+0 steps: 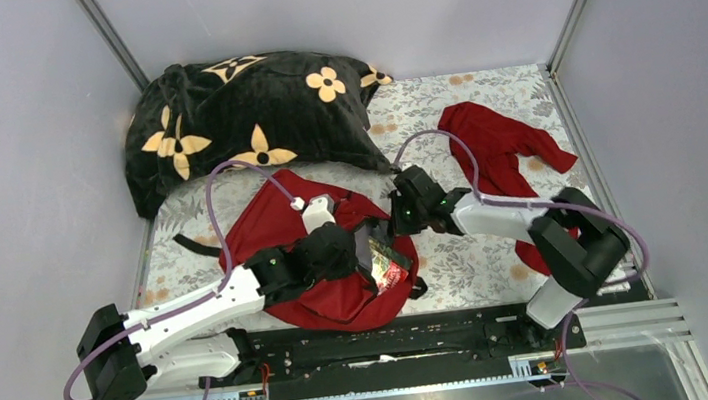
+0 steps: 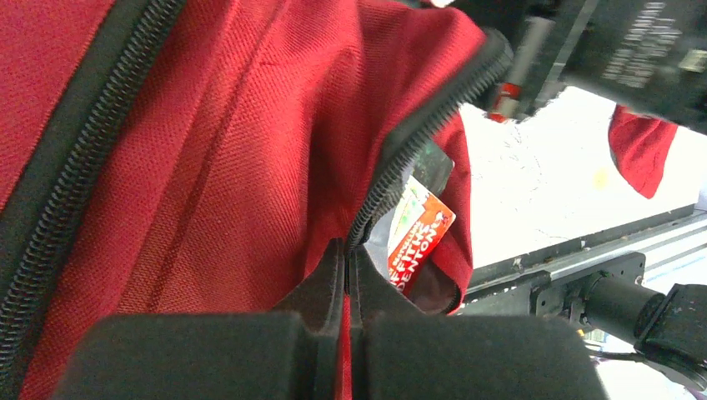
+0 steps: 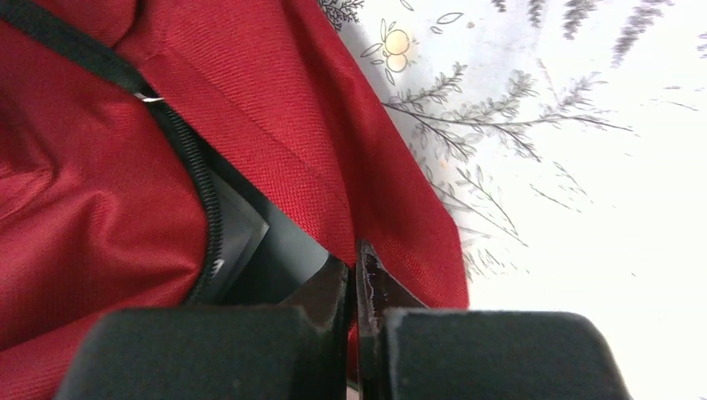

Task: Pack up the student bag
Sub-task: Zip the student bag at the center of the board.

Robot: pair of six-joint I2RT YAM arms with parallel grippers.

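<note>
The dark-red student bag (image 1: 277,224) lies in the middle of the table, its main zipper open on the right side. My left gripper (image 1: 354,252) is shut on the bag's zipper edge (image 2: 371,204) and holds one side of the opening. My right gripper (image 1: 398,217) is shut on the opposite red fabric edge (image 3: 379,208). A book with a red and white cover (image 1: 391,274) sticks out of the opening; it also shows in the left wrist view (image 2: 421,237). A grey book edge (image 3: 250,237) sits inside the bag.
A black plush blanket with orange flowers (image 1: 250,121) lies at the back left. A limp red garment (image 1: 497,148) lies at the right on the floral tablecloth (image 1: 467,257). A black rail (image 1: 396,341) runs along the near edge. Grey walls close both sides.
</note>
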